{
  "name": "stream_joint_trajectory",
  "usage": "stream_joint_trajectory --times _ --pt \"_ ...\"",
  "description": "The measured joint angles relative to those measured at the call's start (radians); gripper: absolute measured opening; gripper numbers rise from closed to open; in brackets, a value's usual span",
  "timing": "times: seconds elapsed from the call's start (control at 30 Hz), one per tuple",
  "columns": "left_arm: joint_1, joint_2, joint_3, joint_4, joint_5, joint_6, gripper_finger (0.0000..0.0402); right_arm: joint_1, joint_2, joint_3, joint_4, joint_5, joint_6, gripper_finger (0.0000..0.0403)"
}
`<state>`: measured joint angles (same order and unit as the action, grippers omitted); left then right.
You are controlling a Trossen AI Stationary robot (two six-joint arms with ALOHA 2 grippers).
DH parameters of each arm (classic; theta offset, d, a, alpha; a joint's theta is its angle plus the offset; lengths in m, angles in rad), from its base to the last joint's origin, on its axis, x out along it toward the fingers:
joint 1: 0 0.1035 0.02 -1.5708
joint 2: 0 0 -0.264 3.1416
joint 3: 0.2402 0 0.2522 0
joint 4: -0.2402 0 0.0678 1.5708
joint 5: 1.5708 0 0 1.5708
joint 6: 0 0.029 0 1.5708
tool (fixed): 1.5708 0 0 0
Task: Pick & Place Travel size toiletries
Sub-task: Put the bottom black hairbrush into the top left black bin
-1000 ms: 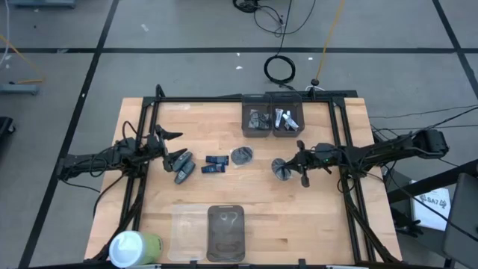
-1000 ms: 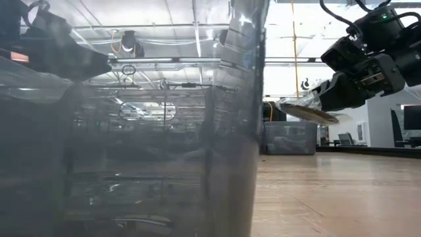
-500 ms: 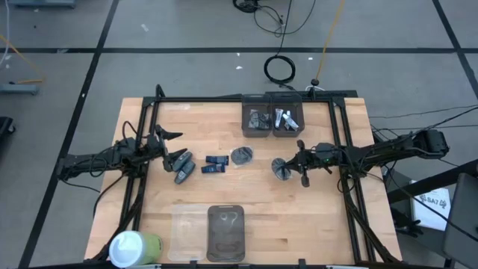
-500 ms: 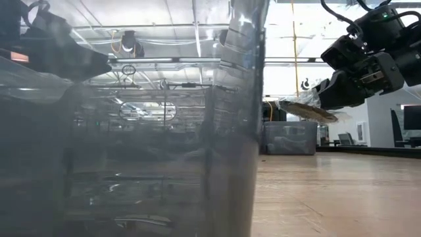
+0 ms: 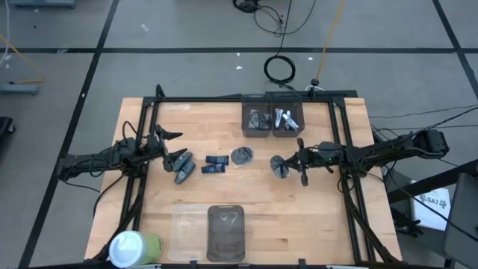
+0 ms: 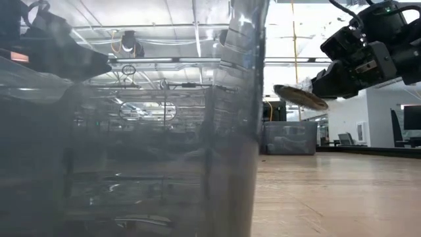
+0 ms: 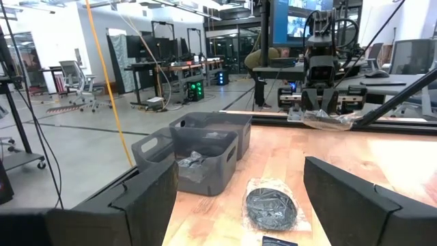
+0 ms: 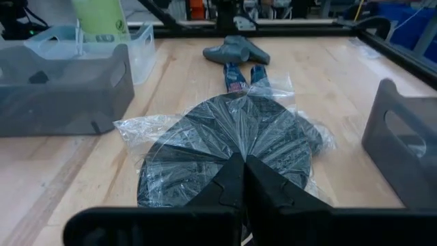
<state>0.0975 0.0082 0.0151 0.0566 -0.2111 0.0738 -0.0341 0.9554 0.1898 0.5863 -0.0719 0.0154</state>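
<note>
From my station I read the right gripper (image 5: 290,164) right of table centre, fingers pinched fully together on the clear wrapper of a dark grey round flat packet (image 5: 280,166). In the low view that packet (image 6: 300,97) hangs clear of the wooden table (image 6: 342,197), tilted, so it is carried, not resting. The right wrist view shows the fingertips (image 8: 235,179) meeting at the middle of the disc. The left gripper (image 5: 173,147) sits at the left side of the table with its fingers spread wide and nothing between them. Just beside it lie grey oblong bottles (image 5: 181,164), then two dark blue packs (image 5: 215,164), then a second round packet (image 5: 241,155) flat on the wood. Two dark bins (image 5: 270,119) at the far edge hold further items; I cannot make out their kind. A large bin (image 6: 131,131) blocks most of the low view.
</note>
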Motion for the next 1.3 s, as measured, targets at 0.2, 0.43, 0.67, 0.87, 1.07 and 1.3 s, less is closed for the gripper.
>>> stream_joint_trajectory --times 0.2,0.43,0.67,0.87,1.07,1.3 --pt "0.0 0.0 0.0 0.0 0.0 0.0 0.031 0.0 0.0 0.0 0.045 -0.002 0.0 0.0" --pt "0.0 0.0 0.0 0.0 0.0 0.0 0.031 0.0 0.0 0.0 0.1 -0.004 -0.001 0.0" --pt "0.0 0.0 0.0 0.0 0.0 0.0 0.031 0.0 0.0 0.001 0.128 -0.006 -0.001 0.0" --pt "0.0 0.0 0.0 0.0 0.0 0.0 0.031 0.0 0.0 0.001 0.131 -0.003 -0.001 0.0" --pt "0.0 0.0 0.0 0.0 0.0 0.0 0.031 0.0 0.0 0.001 0.151 0.106 -0.001 0.0" --pt "0.0 0.0 0.0 0.0 0.0 0.0 0.031 0.0 0.0 0.001 0.148 0.317 -0.001 0.0"
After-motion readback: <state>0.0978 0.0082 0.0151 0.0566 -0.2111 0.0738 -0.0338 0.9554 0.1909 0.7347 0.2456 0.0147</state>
